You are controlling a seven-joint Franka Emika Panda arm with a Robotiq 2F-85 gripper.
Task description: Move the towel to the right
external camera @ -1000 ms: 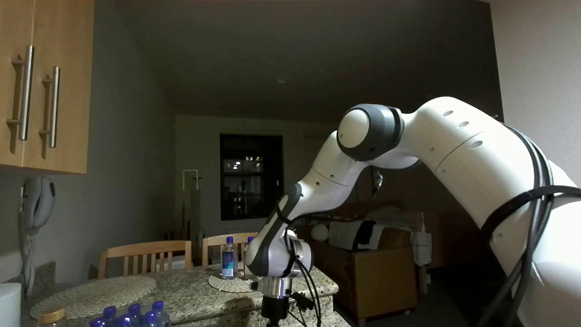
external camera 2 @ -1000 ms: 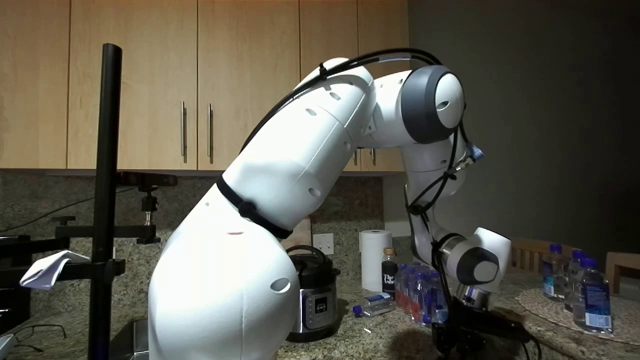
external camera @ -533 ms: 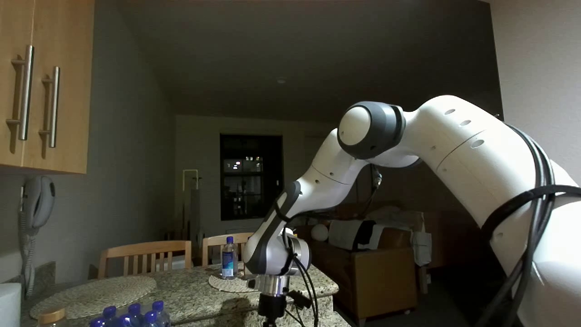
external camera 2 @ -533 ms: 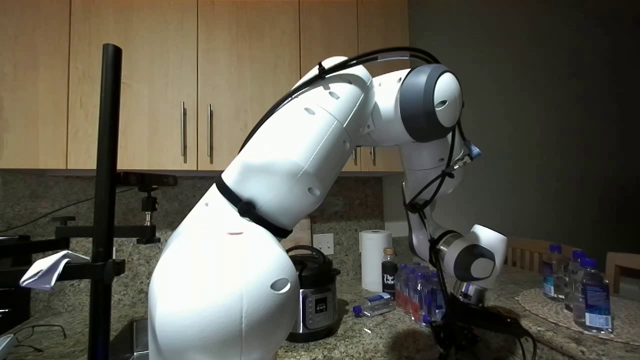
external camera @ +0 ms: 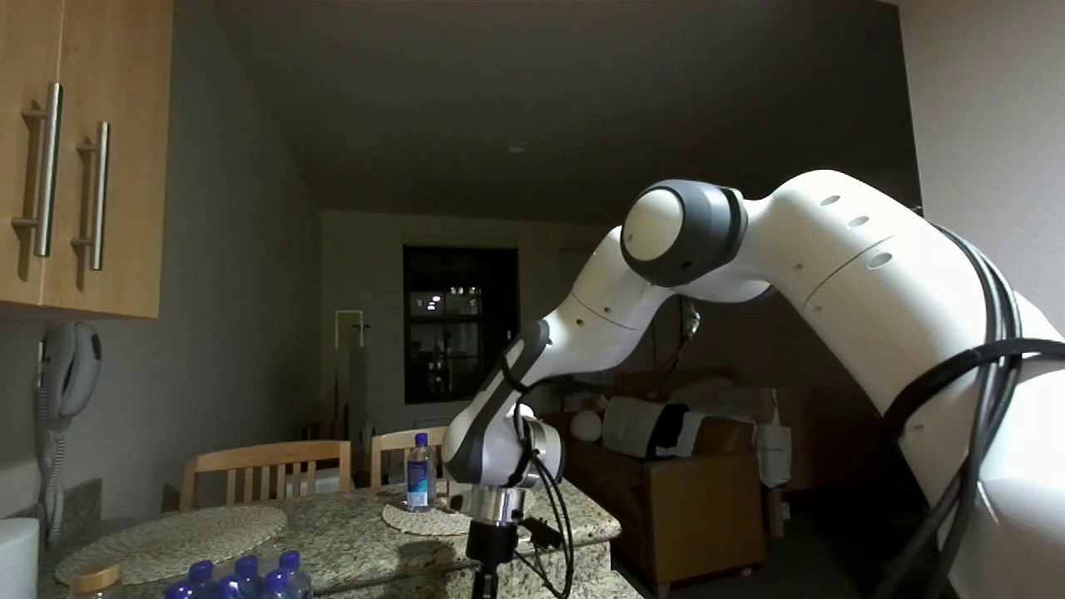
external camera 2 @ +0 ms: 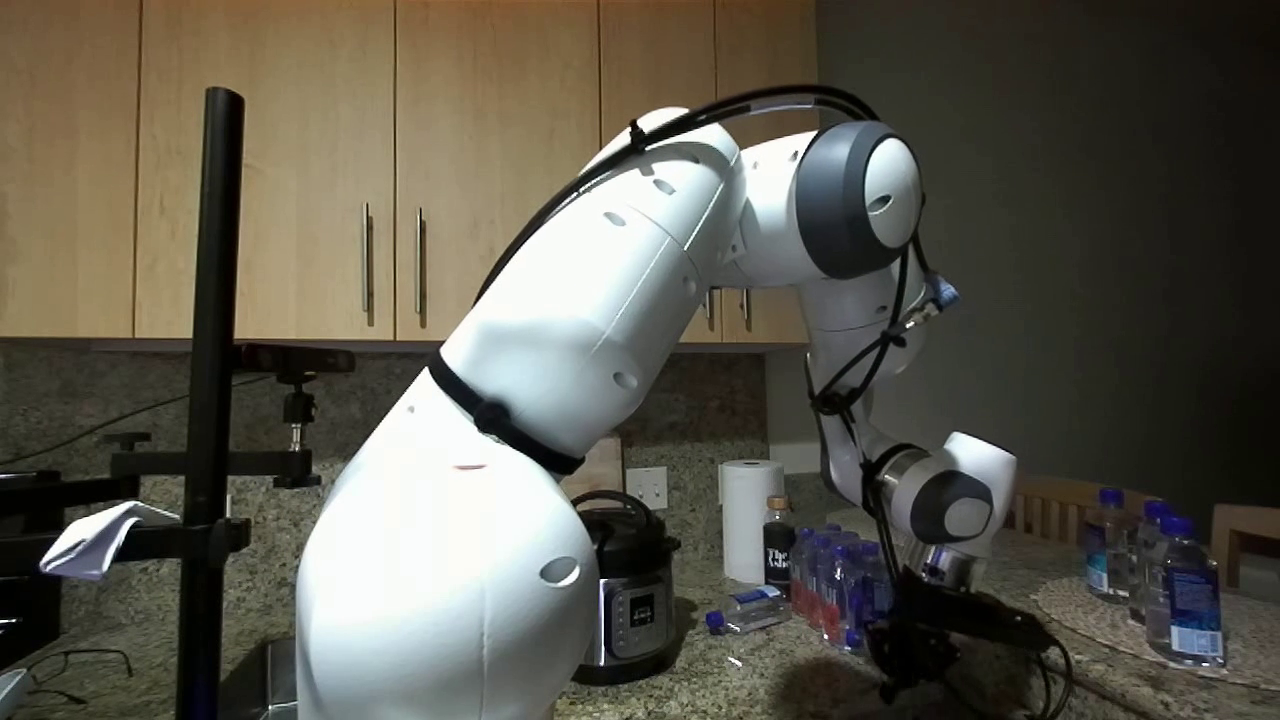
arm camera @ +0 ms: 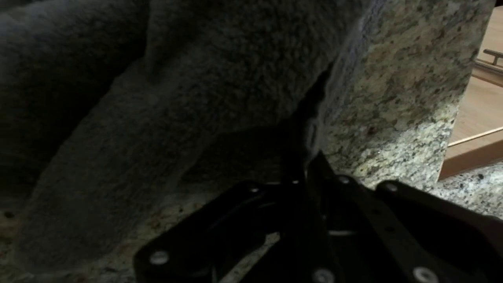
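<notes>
The towel (arm camera: 220,78) is a grey, fuzzy cloth that fills the upper left of the wrist view, mostly in shadow. My gripper (arm camera: 308,167) is shut on the towel's edge, and a fold runs up from between the fingertips. The rest of the towel hangs or lies to the left in that view; whether it touches the counter I cannot tell. In an exterior view, the gripper (external camera: 485,578) points down at the bottom edge, its tips cut off. It also shows dark in an exterior view (external camera 2: 905,665). The towel is out of view in both exterior views.
Upright water bottles (external camera 2: 1185,595) stand on a woven mat (external camera 2: 1060,605) near the gripper. Several bottles (external camera 2: 835,590) are grouped on the counter (external camera 2: 720,690), with one lying bottle (external camera 2: 748,612). A pressure cooker (external camera 2: 630,600) and a paper roll (external camera 2: 750,520) stand behind.
The arm and gripper have risen slightly. In an exterior view the gripper has also shifted a little left, and more of its lower part shows. Bottles and furniture have not moved.
</notes>
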